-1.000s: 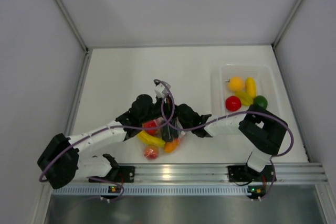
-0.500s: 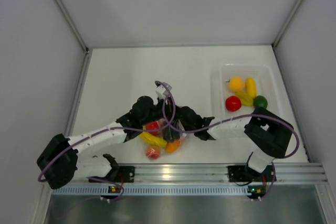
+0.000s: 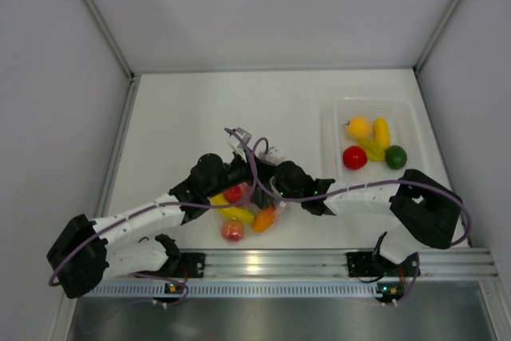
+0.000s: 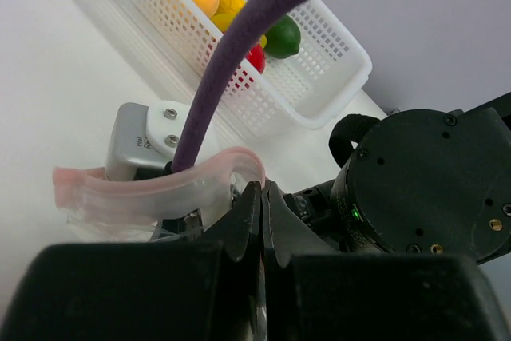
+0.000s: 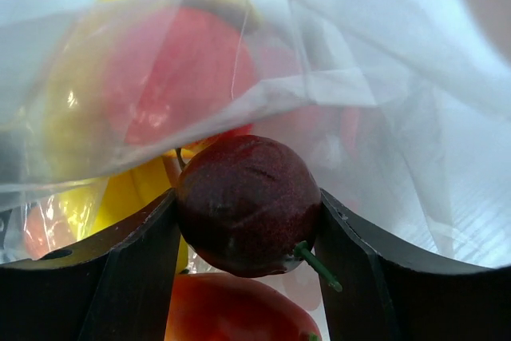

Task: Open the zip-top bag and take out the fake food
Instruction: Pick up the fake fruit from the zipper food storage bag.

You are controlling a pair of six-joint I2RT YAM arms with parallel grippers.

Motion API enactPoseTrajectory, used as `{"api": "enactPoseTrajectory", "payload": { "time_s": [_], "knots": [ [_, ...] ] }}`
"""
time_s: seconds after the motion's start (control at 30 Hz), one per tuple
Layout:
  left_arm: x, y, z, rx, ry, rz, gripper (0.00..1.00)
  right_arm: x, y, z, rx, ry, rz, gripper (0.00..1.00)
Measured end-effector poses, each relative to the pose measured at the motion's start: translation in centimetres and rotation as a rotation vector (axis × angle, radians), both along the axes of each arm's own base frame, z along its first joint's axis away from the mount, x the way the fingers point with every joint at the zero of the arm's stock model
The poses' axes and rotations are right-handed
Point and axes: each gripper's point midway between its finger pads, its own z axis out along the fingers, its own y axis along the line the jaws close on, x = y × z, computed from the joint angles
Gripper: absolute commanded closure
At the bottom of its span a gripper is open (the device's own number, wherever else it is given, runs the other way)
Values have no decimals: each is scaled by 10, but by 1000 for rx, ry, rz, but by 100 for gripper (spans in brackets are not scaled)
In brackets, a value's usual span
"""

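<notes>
At the left wrist, the left hand [image 4: 262, 196] is pressed together on the pink strip [image 4: 160, 188] of the bag [image 4: 104, 217], holding one lip up. This pinch should be firm and high so the mouth gapes. The tray [image 4: 307, 97], with fruit in it, stands beyond on the desk [image 4: 48, 77]. At the right wrist, the right hand [image 5: 247, 204] sits inside the bag, its fingers [image 5: 128, 277] closed on either side of a plum [image 5: 243, 221], with the bag's plastic draped above and a red fruit [image 5: 231, 309] just below. The pull-out is best made straight back along the fingers, slowly, so the plastic neither snags nor drags the stem. From above, both hands meet over the bag near the desk's front middle. A banana [image 3: 233, 212] and an orange piece [image 3: 264, 218] lie there, in or out of the bag I cannot tell. The tray is well apart to the right, so the plum needs lifting clear before any swing.
</notes>
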Motion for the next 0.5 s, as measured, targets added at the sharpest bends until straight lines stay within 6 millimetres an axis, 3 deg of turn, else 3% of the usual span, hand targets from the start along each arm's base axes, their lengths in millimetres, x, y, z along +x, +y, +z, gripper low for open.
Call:
{"api": "enactPoseTrajectory", "payload": {
  "time_s": [0.2, 0.33, 0.5],
  "knots": [
    [-1, 0, 4, -29, -19, -13, 100, 17, -4, 8, 27, 23, -101, 76],
    [-2, 9, -1, -31, -18, 25, 100, 30, -15, 12, 36, 33, -165, 77],
    [1, 18, 7, -57, -34, 75, 100, 39, -22, 25, 61, 20, -203, 77]
  ]
}}
